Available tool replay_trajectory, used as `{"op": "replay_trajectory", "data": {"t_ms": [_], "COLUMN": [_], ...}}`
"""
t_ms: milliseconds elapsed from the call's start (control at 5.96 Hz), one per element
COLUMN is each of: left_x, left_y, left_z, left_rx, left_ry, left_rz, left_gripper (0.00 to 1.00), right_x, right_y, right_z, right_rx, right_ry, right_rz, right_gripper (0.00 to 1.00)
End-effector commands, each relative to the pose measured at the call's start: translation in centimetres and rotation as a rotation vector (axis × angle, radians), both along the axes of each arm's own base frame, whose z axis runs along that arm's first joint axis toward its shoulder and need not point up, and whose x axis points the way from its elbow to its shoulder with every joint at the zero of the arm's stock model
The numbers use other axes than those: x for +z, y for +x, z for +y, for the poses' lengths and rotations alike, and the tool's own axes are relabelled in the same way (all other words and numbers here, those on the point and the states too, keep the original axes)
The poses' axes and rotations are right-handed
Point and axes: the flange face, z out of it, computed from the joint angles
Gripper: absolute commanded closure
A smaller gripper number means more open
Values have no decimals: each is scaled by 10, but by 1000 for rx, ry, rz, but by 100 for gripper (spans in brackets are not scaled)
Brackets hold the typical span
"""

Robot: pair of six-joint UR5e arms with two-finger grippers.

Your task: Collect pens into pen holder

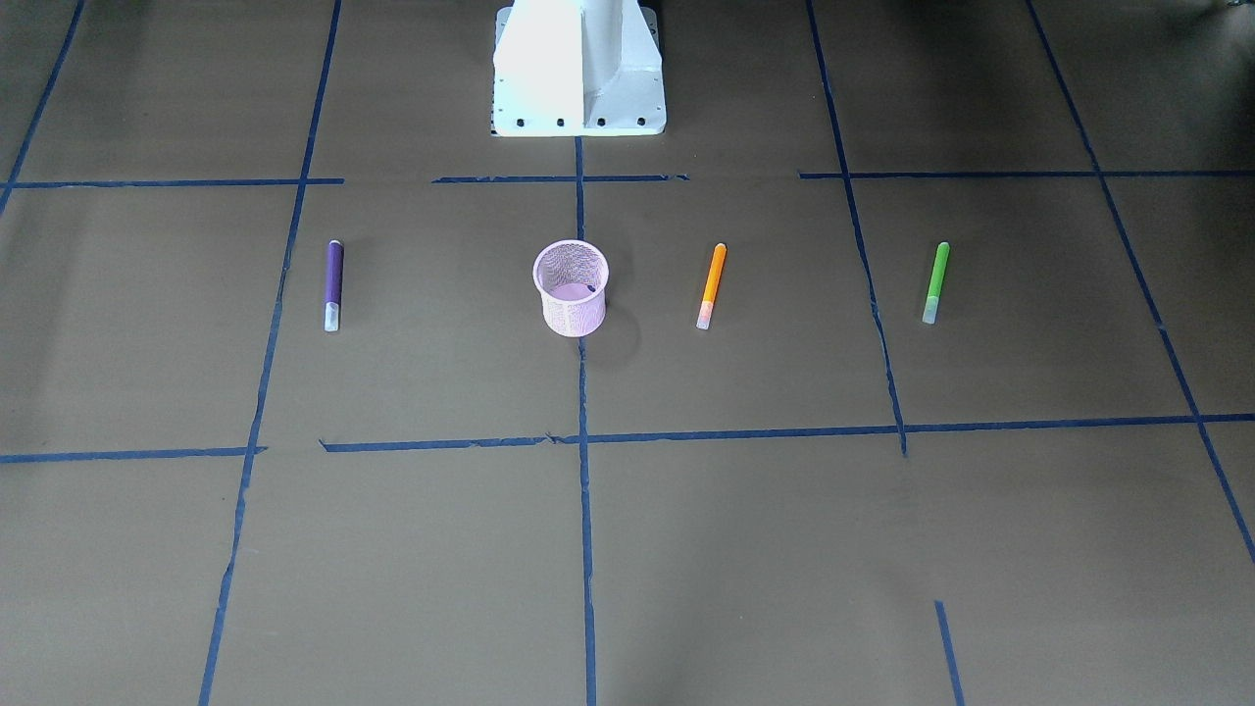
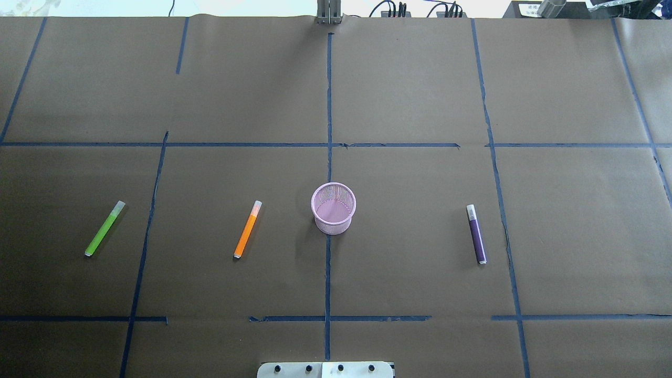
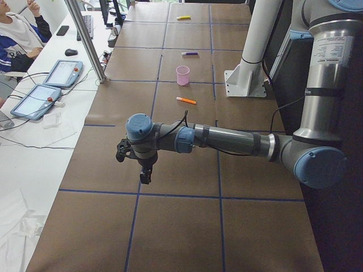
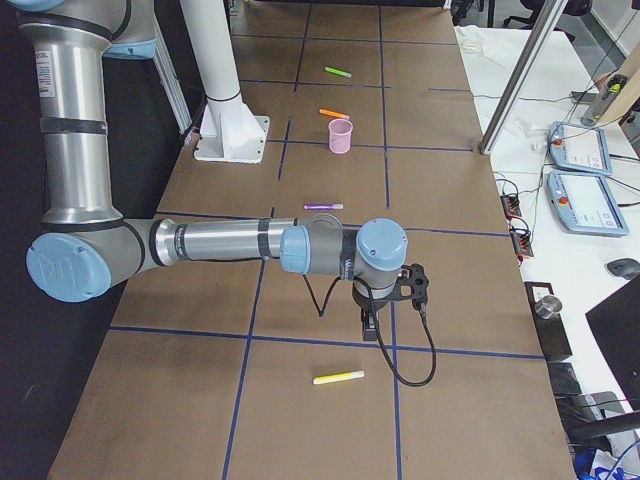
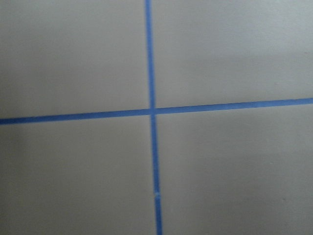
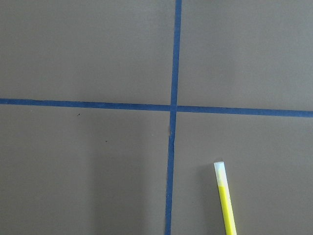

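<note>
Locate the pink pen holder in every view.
Front-facing: pen holder at centre.
Overhead: pen holder at centre.
Exterior left: pen holder upper middle.
Exterior right: pen holder upper middle.
Left wrist: not in it.
Right wrist: not in it.
Shared landmark: orange pen beside it.

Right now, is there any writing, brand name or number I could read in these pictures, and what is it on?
No text reads clearly anywhere.
Sticker on the left arm: print too small to read.
Sticker on the right arm: also too small.
White label beyond the table's far edge: blurred.
Purple pen, orange pen, green pen, pink cup: no markings show.
</note>
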Motion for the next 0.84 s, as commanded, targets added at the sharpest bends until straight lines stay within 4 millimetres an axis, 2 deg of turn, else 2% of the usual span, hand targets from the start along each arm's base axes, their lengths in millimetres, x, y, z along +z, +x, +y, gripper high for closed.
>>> {"op": "replay_trajectory", "data": {"t_ms": [0,168,336,504,672], "left_x": [-53,-82,-98,-103,-104], "left_y": [88,153,183,208,210], "left_z": [-37,-38,-36,-30,-23], "left_rx": [107,144,155,142,61], "left_ry": [58,33,52,58,49], "left_rz": [20,34,50,70,60], "left_gripper": [0,0,0,0,0], "right_x": [-2,-3,-8,-13,-13], "right_y": [-3,-4,-11,-13,-13], "right_z": [-2,-2,-6,-10,-10], "right_rx": [-5,-8,-25,-27,-27], "right_ry": [0,5,22,26,26], "right_rz": [-4,-5,-3,-3,-3], "right_gripper": [0,0,0,0,0]}}
